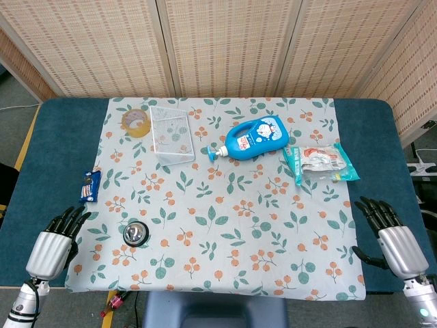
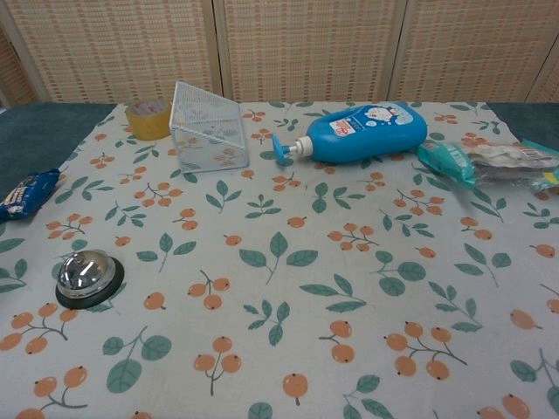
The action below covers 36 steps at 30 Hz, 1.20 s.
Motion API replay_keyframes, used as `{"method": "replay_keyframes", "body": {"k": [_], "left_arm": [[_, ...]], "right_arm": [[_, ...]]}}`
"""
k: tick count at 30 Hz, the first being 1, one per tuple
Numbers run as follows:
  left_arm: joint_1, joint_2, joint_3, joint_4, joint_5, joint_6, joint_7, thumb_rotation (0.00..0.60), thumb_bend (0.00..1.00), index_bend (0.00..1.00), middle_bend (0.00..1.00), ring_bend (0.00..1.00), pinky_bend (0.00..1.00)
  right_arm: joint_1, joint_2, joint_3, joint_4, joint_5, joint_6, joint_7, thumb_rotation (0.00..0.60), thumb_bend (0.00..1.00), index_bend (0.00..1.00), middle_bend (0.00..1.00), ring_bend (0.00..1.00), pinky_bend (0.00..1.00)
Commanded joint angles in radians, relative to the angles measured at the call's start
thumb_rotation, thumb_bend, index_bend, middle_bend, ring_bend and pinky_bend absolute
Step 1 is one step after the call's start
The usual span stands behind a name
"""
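- Left hand [image 1: 53, 239] rests empty at the near table edge, fingers spread, nearest the small blue packet at the cloth's left edge; a careless sweep could knock it.
- Right hand [image 1: 390, 236] likewise holds nothing, fingers spread, well below the snack packet [image 1: 321, 162].
- Chest view shows neither hand, only the bell's dome [image 2: 87, 276].

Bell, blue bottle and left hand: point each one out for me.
bell [image 2: 86, 272], chest view, on its shiny dome.
blue bottle [image 1: 256, 137], head view, on the middle of its body.
left hand [image 1: 56, 240], head view, on the silver back of the hand.
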Motion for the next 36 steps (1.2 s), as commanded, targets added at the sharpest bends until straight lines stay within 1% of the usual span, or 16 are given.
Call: {"method": "replay_keyframes", "body": {"k": [1, 3, 4, 6, 12, 15, 18, 21, 26, 30, 36], "left_arm": [[-0.001, 0.001, 0.005, -0.005, -0.004, -0.013, -0.005, 0.600, 1.00, 0.08, 0.06, 0.11, 0.27], [-0.004, 0.011, 0.011, -0.027, -0.014, -0.039, -0.018, 0.600, 1.00, 0.02, 0.02, 0.07, 0.24], [-0.006, 0.016, 0.013, -0.036, -0.015, -0.047, -0.022, 0.600, 1.00, 0.00, 0.01, 0.03, 0.20], [-0.011, 0.023, 0.018, -0.048, -0.014, -0.060, -0.026, 0.600, 1.00, 0.00, 0.00, 0.00, 0.16], [-0.035, 0.019, 0.032, -0.088, 0.001, -0.104, -0.071, 0.600, 1.00, 0.00, 0.00, 0.00, 0.09], [-0.062, -0.023, 0.028, -0.081, 0.030, -0.119, -0.073, 0.600, 1.00, 0.00, 0.00, 0.00, 0.08], [-0.098, -0.082, 0.029, -0.064, 0.038, -0.173, -0.082, 0.600, 1.00, 0.00, 0.00, 0.00, 0.07], [-0.129, -0.152, 0.026, -0.014, 0.033, -0.226, -0.093, 0.600, 1.00, 0.00, 0.00, 0.00, 0.07], [-0.152, -0.267, 0.028, 0.122, 0.004, -0.287, -0.182, 0.600, 1.00, 0.00, 0.00, 0.00, 0.06], [-0.154, -0.320, 0.038, 0.211, -0.022, -0.324, -0.233, 0.600, 1.00, 0.00, 0.00, 0.00, 0.06], [-0.147, -0.362, 0.060, 0.303, -0.046, -0.362, -0.291, 0.600, 1.00, 0.00, 0.00, 0.00, 0.06]], "right_arm": [[0.000, 0.001, -0.002, 0.000, 0.001, -0.003, 0.001, 0.600, 0.19, 0.04, 0.00, 0.00, 0.00], [0.000, 0.004, -0.004, -0.003, 0.000, -0.006, 0.003, 0.600, 0.19, 0.04, 0.00, 0.00, 0.00], [0.000, 0.005, -0.005, -0.004, -0.002, -0.006, 0.004, 0.600, 0.19, 0.04, 0.00, 0.00, 0.00], [-0.001, 0.005, -0.004, -0.005, -0.003, -0.002, 0.003, 0.600, 0.19, 0.04, 0.00, 0.00, 0.00], [-0.003, 0.004, -0.001, -0.010, 0.006, -0.001, 0.000, 0.600, 0.19, 0.04, 0.00, 0.00, 0.00], [-0.001, 0.013, -0.005, -0.010, -0.001, -0.004, 0.013, 0.600, 0.19, 0.04, 0.00, 0.00, 0.00], [-0.003, 0.016, -0.003, -0.007, -0.003, 0.003, 0.023, 0.600, 0.19, 0.04, 0.00, 0.00, 0.00], [-0.002, 0.019, -0.001, -0.004, -0.001, 0.006, 0.033, 0.600, 0.19, 0.04, 0.00, 0.00, 0.00], [-0.001, 0.021, -0.005, -0.001, -0.010, 0.004, 0.037, 0.600, 0.19, 0.04, 0.00, 0.00, 0.00], [0.002, 0.022, -0.010, -0.001, -0.015, -0.004, 0.040, 0.600, 0.19, 0.04, 0.00, 0.00, 0.00], [0.004, 0.019, -0.012, -0.006, -0.011, -0.014, 0.029, 0.600, 0.19, 0.04, 0.00, 0.00, 0.00]]}}
